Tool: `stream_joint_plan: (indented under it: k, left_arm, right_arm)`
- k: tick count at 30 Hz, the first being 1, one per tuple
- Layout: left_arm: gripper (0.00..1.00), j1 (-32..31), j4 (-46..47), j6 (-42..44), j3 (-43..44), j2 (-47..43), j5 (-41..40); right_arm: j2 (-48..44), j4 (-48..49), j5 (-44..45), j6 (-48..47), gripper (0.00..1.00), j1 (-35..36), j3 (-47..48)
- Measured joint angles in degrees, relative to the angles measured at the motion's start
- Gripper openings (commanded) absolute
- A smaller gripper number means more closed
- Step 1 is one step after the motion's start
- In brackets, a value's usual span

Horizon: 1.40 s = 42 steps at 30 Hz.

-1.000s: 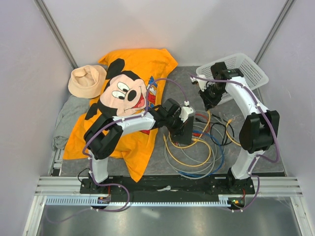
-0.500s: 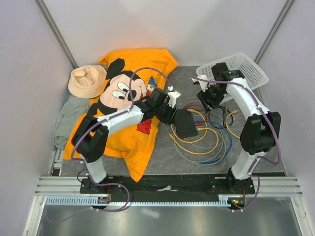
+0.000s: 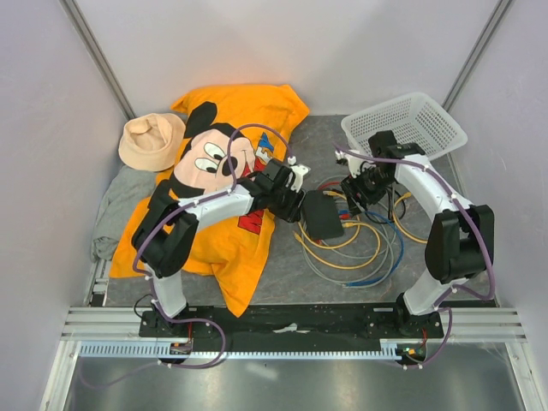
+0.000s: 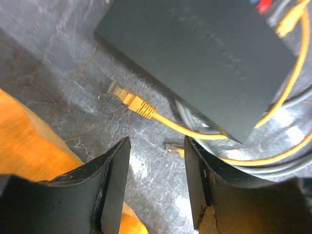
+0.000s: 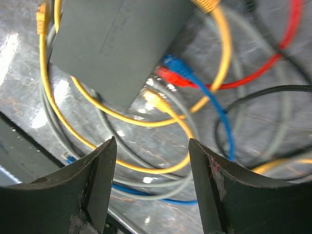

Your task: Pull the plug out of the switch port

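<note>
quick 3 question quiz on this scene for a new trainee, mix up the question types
1. True or false: the left hand is gripping the yellow plug.
2. Where does the switch lie? A) in the white basket B) on the grey mat, between the two hands C) on the orange shirt
3. In a few words: what state is the right hand in?

Key: 1 false, the plug lies loose on the mat beside the switch. 2 B. 3 open, holding nothing.
</note>
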Motion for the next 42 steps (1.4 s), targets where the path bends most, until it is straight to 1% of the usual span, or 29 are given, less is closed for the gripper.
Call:
stream_joint_plan:
  k: [3, 6, 9, 12, 17, 20, 21, 25, 27, 31, 38, 42]
  left_arm:
    - [0.57, 0.3, -0.1, -1.0, 0.0, 2.1, -0.1]
    - [0.55, 0.7, -0.3, -2.3, 0.7, 4.3, -0.3]
    - [0.5, 1.3, -0.3, -3.8, 2.1, 6.6, 0.3]
    - [0.46, 2.2, 0.1, -5.3, 3.4, 8.1, 2.9]
    - [0.43, 3.2, 1.6, -5.7, 3.7, 8.9, 10.6]
    - [0.39, 3.2, 3.0, -5.7, 3.7, 8.9, 15.9]
    - [0.36, 3.2, 3.1, -5.7, 3.7, 8.9, 17.2]
    - [0.33, 3.2, 3.5, -5.7, 3.7, 8.9, 19.4]
    - [0.28, 3.2, 3.5, -5.6, 3.7, 8.9, 19.4]
    - [0.22, 3.2, 3.8, -5.2, 3.1, 8.8, 19.3]
    - [0.23, 3.2, 2.9, -3.3, -1.3, 5.9, 19.1]
    - [0.24, 3.2, 2.4, -2.0, -3.8, 1.5, 18.9]
  right_arm:
    - [0.0, 0.4, -1.8, 1.0, 0.69, 0.0, -2.3]
    - [0.0, 0.7, -2.8, 1.6, 0.69, 0.0, -2.6]
    - [-0.2, 1.2, -3.2, 2.0, 0.69, 0.0, -2.9]
    - [-0.3, 1.5, -3.2, 2.1, 0.69, 0.0, -3.4]
    - [-0.4, 1.6, -3.2, 2.1, 0.7, 0.0, -4.3]
    - [-0.4, 1.8, -3.2, 2.3, 0.7, 0.0, -4.3]
    - [-0.4, 1.9, -3.2, 2.3, 0.7, 0.0, -4.3]
    - [-0.3, 2.2, -3.2, 2.5, 0.69, 0.0, -4.3]
    - [0.1, 3.1, -3.4, 2.8, 0.68, 0.0, -4.3]
    - [4.3, 4.6, -5.4, 4.8, 0.68, 0.0, -3.0]
    - [14.0, 7.0, -8.4, 7.6, 0.67, 0.1, 2.1]
    - [16.3, 7.3, -9.0, 8.1, 0.67, 0.8, 4.6]
